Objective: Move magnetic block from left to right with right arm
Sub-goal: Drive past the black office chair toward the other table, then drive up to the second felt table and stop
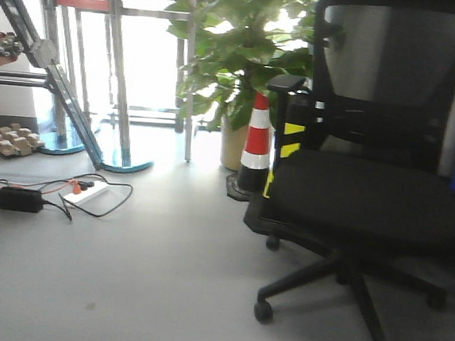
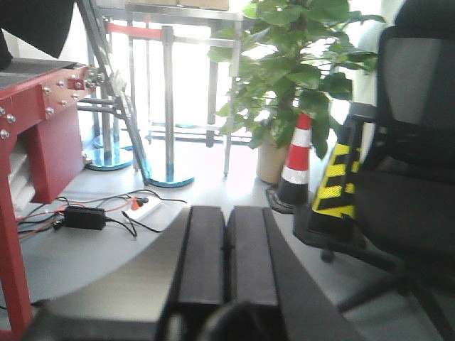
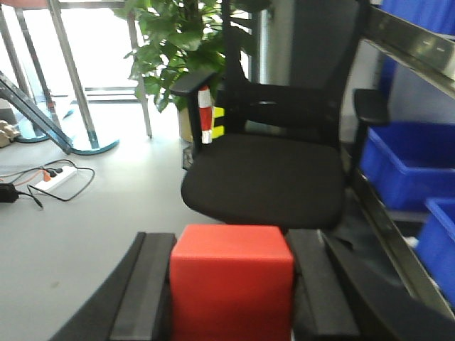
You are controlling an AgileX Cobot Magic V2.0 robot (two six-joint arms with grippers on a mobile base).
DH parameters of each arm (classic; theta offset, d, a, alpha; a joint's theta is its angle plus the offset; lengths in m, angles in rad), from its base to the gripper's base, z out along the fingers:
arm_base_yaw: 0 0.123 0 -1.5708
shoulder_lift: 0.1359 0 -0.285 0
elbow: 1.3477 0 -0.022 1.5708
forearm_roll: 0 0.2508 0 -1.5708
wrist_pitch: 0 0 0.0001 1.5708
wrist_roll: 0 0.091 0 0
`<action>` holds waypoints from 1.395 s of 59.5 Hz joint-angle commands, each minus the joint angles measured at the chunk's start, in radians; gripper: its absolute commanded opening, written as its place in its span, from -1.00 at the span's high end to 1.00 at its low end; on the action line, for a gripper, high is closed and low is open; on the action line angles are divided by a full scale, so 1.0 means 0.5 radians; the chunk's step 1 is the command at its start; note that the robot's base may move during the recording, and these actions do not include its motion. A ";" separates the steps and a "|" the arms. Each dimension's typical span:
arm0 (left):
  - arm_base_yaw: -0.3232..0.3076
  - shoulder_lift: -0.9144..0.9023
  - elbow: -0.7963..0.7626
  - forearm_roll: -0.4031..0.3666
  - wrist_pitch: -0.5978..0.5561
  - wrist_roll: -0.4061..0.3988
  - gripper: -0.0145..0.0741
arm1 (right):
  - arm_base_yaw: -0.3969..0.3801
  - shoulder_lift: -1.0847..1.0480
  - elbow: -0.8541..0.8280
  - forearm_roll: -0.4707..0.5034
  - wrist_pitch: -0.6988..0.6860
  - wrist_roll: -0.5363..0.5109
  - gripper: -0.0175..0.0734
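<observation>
The magnetic block point(image 3: 232, 284), a plain red cube, fills the bottom middle of the right wrist view. My right gripper point(image 3: 232, 245) is shut on it, with a black finger pressed against each side of the cube. It is held up in the air, facing the room rather than any table surface. In the left wrist view my left gripper point(image 2: 226, 213) is shut, its two black pads touching with nothing between them. No gripper and no block appear in the front view.
A black office chair point(image 1: 369, 191) stands ahead on the right, also in the right wrist view point(image 3: 266, 177). An orange and white cone point(image 1: 255, 145) and a potted plant point(image 1: 238, 52) stand behind it. Cables and a power strip point(image 1: 82, 192) lie on the floor. Blue bins point(image 3: 409, 167) sit on right-hand shelves.
</observation>
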 commanded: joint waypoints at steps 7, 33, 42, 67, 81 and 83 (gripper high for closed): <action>-0.004 -0.020 0.019 0.000 -0.177 -0.009 0.93 | -0.003 0.038 -0.049 -0.020 -0.188 -0.017 0.14; -0.004 -0.020 0.019 0.000 -0.177 -0.009 0.93 | -0.003 0.038 -0.049 -0.020 -0.188 -0.017 0.14; -0.004 -0.020 0.019 0.000 -0.177 -0.009 0.94 | -0.003 0.038 -0.049 -0.020 -0.188 -0.017 0.14; -0.004 -0.020 0.019 0.000 -0.177 -0.009 0.94 | -0.003 0.038 -0.049 -0.020 -0.188 -0.017 0.14; -0.004 -0.020 0.019 0.000 -0.177 -0.009 0.94 | -0.003 0.038 -0.049 -0.020 -0.188 -0.017 0.14; -0.004 -0.020 0.019 0.000 -0.177 -0.009 0.94 | -0.003 0.038 -0.049 -0.020 -0.188 -0.017 0.14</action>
